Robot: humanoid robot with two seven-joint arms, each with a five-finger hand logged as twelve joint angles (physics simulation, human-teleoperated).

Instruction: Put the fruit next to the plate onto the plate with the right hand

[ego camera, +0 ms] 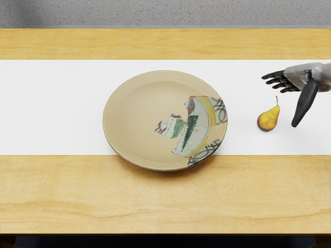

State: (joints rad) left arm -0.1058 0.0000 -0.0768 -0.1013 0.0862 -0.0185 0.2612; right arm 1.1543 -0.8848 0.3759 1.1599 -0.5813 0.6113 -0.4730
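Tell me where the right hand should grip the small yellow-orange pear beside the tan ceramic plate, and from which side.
Probably the round lower belly of the small yellow-orange pear, from the picture's right: it stands stem-up, its neck tapers narrow, and the open right hand hangs on that side.

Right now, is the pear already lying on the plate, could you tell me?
No, the pear lies on the white runner to the right of the plate, clear of its rim, beside the open right hand.

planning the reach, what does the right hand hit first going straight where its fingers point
Probably nothing close: the right hand points past the pear, toward the plate at its far rim; height unclear.
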